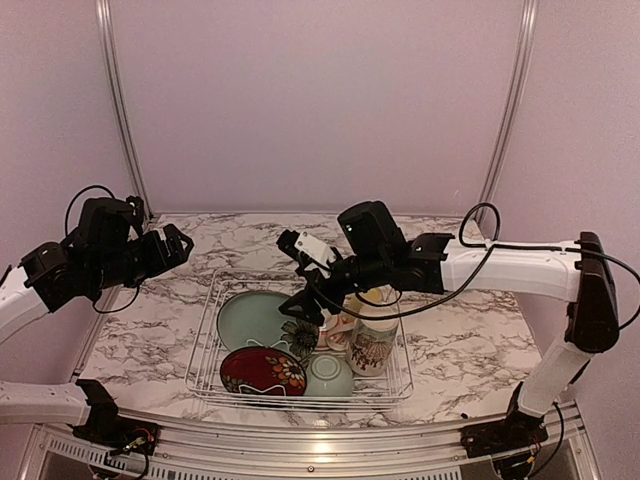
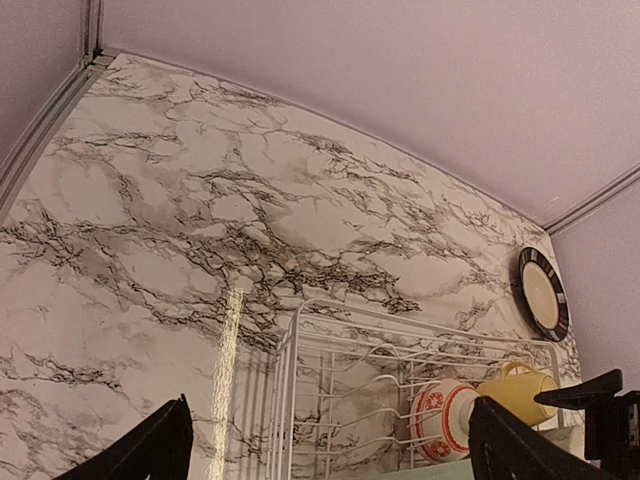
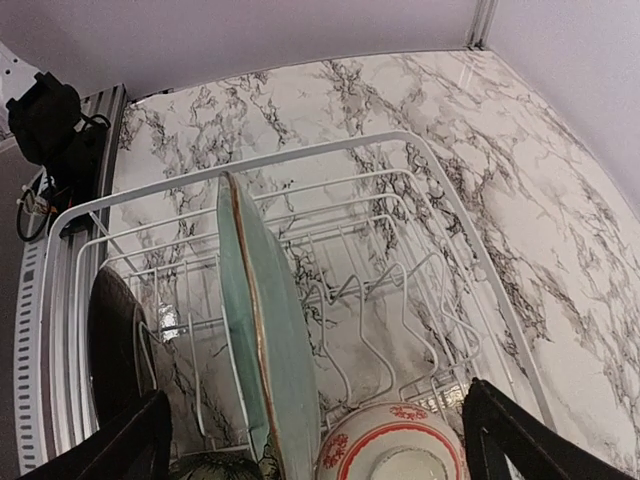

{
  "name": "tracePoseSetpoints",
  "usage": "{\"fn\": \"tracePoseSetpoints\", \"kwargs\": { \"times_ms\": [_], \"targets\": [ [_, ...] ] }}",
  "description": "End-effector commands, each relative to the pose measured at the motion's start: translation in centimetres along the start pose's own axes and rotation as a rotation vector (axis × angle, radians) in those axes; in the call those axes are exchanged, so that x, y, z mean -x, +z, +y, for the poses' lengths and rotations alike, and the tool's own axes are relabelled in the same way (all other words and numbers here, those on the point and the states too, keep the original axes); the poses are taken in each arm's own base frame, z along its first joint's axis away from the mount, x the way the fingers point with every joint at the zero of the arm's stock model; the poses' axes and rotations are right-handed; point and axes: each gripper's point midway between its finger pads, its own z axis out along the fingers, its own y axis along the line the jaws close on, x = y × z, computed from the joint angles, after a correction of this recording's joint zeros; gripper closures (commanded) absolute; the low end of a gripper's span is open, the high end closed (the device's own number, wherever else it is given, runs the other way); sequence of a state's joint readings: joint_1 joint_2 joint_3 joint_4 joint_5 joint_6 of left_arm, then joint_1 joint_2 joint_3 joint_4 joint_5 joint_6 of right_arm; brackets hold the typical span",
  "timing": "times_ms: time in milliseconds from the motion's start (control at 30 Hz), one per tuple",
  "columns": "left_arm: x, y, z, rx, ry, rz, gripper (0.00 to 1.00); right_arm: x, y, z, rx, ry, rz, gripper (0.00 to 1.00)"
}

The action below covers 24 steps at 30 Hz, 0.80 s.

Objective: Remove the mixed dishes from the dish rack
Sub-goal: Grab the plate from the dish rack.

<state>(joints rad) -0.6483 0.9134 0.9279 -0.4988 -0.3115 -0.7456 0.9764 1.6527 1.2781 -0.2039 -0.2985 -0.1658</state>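
Both arms raised: right gripper [image 3: 315,410] over the dish rack [image 1: 208,345], left gripper [image 2: 330,420] by the table [image 1: 150,330] left edge.
Rack sits mid near edge. Right fingers spread wide, empty; upright teal plate [image 3: 262,340] and white-and-red bowl [image 3: 392,445] lie below, between them, untouched. Left fingers wide too, empty; a rack corner shows below, nearer its right finger.

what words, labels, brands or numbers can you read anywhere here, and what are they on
None: no word, number or brand can be read in any view.
mug: dark drawn pattern, too small to tell if it holds letters.
white-and-red bowl: red ornaments, not text.
red plate: flowers only.
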Motion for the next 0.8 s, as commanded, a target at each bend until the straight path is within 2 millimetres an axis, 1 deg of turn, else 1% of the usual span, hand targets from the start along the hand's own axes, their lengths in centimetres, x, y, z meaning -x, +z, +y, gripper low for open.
{"fn": "tracePoseSetpoints", "kwargs": {
  "times_ms": [0, 33, 133, 200, 300, 400, 500, 600, 767],
  "targets": [
    [0.0, -0.4, 0.4, 0.005, -0.004, -0.017, 0.01, -0.9, 1.7, 0.5, -0.028, -0.03, 0.053, 0.02],
    [0.0, -0.5, 0.4, 0.005, -0.004, -0.015, 0.01, -1.0, 1.9, 0.5, -0.029, -0.03, 0.058, 0.04],
    [-0.2, -0.5, 0.4, -0.001, 0.0, -0.008, 0.01, -1.4, 2.7, 0.3, -0.03, -0.022, 0.072, 0.17],
    [-0.3, -0.4, 0.3, -0.007, 0.0, -0.001, 0.01, -1.5, 3.0, 0.4, -0.02, -0.02, 0.075, 0.22],
    [-0.5, -0.3, 0.2, -0.012, 0.003, 0.002, 0.01, -1.5, 3.3, 0.7, -0.003, -0.023, 0.071, 0.32],
    [-0.5, -0.3, 0.1, -0.017, 0.002, 0.003, 0.01, -1.6, 3.4, 0.6, -0.004, -0.023, 0.076, 0.46],
    [-0.4, -0.3, 0.0, -0.023, 0.001, 0.002, 0.01, -1.6, 3.3, 0.6, -0.006, -0.027, 0.078, 0.56],
    [-0.4, -0.3, 0.0, -0.025, 0.0, 0.001, 0.01, -1.6, 3.3, 0.8, 0.006, -0.039, 0.078, 0.62],
    [-0.4, -0.3, 0.1, -0.02, 0.003, -0.001, 0.01, -1.6, 3.5, 0.9, 0.019, -0.064, 0.091, 0.7]
  ]
}}
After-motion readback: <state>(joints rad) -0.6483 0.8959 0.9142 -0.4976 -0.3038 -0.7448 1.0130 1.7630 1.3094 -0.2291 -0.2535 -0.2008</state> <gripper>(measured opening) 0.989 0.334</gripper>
